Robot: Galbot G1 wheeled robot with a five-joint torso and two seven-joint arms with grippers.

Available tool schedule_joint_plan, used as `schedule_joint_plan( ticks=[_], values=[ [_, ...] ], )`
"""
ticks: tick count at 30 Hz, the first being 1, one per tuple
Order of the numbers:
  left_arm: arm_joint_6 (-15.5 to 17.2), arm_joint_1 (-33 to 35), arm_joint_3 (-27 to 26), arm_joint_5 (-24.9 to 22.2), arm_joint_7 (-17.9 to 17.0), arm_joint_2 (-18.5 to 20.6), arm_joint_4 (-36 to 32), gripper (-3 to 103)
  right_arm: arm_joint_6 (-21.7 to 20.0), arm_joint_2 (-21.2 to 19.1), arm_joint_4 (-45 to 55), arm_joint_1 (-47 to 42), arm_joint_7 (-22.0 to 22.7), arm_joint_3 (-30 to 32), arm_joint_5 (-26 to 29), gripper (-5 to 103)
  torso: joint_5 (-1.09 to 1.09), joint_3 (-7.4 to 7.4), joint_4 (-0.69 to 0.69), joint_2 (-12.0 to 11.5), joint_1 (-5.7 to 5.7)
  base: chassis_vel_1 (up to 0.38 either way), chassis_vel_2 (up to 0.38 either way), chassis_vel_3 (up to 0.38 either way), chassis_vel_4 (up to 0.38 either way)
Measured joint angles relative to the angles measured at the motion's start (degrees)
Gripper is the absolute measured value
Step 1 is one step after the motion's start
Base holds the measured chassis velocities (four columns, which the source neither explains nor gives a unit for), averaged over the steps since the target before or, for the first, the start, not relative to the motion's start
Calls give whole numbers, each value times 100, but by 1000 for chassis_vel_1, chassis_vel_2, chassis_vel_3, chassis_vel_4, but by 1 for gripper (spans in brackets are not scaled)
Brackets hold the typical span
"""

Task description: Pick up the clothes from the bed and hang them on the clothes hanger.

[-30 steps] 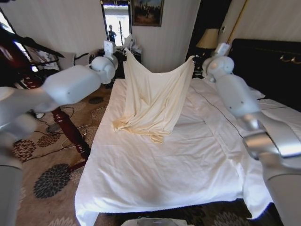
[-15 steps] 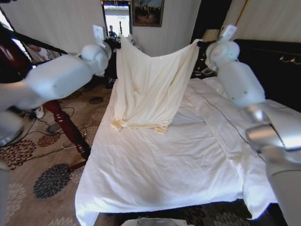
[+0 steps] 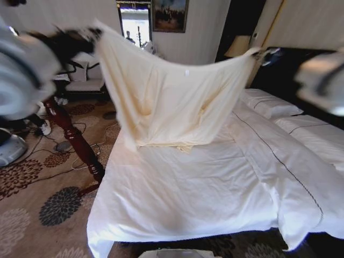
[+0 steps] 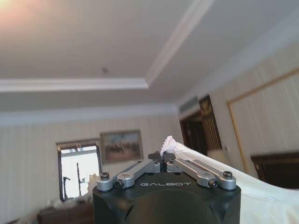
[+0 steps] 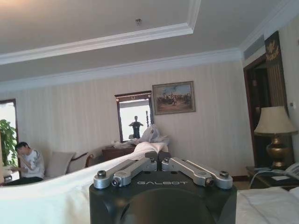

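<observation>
Aloft, both grippers stretch the clothes (image 3: 172, 102) taut.

I see the thin, soft cream cloth top (image 3: 172, 102) hanging matt and lightly creased. My left gripper (image 4: 161, 158) shows brushed silver metal linkages on a matt black plastic body. The white bed (image 3: 204, 199) sheets look smooth, matt cotton.

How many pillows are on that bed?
2 white pillows: one by the dark headboard, another nearer the robot. The held-up clothes may hide more.
</observation>
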Motion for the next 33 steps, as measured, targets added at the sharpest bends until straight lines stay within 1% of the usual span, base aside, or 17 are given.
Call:
schedule_joint_plan(
  ticks=[1,5,8,11,12,14,15,18,19,20,23,24,27,28,31,32,33],
  values=[
    [0,0,0,0,0,0,0,1,0,0,0,0,0,0,0,0,0,0,0,0,0,0,0,0,0],
    [311,-758,24,-656,-303,312,422,1,-62,-184,-163,358,63,152,145,0,-4,2,7,-1,3,0,0,0,0],
    [487,-826,49,-921,-410,503,600,1,-98,-144,-307,434,70,159,21,0,-2,2,6,-2,4,0,0,0,0],
    [594,-651,87,-924,-499,551,642,1,-141,-51,-317,346,150,140,-42,0,3,2,4,-2,3,0,0,0,0],
    [612,-562,128,-813,-500,527,628,1,-154,-7,-274,274,185,122,-57,0,4,2,3,-2,4,0,0,0,0],
    [678,-270,343,-418,-499,291,451,1,-185,322,-5,-135,403,-12,-222,0,0,3,0,-2,4,0,0,0,0],
    [678,-270,343,-418,-499,291,451,1,-185,322,-5,-135,403,-12,-222,0,0,3,0,-2,4,0,0,0,0],
    [731,-80,1162,288,-404,-253,105,1,-184,875,372,-1067,574,-227,-757,0,-4,5,11,-6,6,0,0,0,0],
    [731,-80,1162,288,-404,-253,105,1,-184,875,372,-1067,574,-227,-757,0,-4,5,11,-6,6,0,0,0,0],
    [732,-67,1421,502,-353,-379,41,1,-174,994,415,-1281,573,-274,-937,0,-8,5,11,-5,6,0,0,0,0],
    [676,-88,2708,1405,-137,-882,-81,1,-132,1530,333,-1954,363,-633,-1917,0,-2,3,6,-5,4,0,0,0,0],
    [676,-88,2708,1405,-137,-882,-81,1,-132,1530,333,-1954,363,-633,-1917,0,-2,3,6,-5,4,0,0,0,0],
    [541,-236,3852,2332,82,-1321,-23,1,-43,1974,-119,-2221,28,-1184,-2901,0,-1,3,4,-5,4,0,0,0,0],
    [541,-236,3852,2332,82,-1321,-23,1,-43,1974,-119,-2221,28,-1184,-2901,0,-1,3,4,-5,4,0,0,0,0],
    [345,-690,5167,3214,321,-1944,287,1,163,2471,-861,-2221,-258,-1767,-3701,0,-2,4,7,-5,5,0,0,0,0],
    [345,-690,5167,3214,321,-1944,287,1,163,2471,-861,-2221,-258,-1767,-3701,0,-2,4,7,-5,5,0,0,0,0],
    [337,-956,5678,3362,332,-2189,384,1,202,2593,-1016,-2215,-292,-1861,-3838,0,5,3,8,-4,5,0,0,0,0]
  ],
)
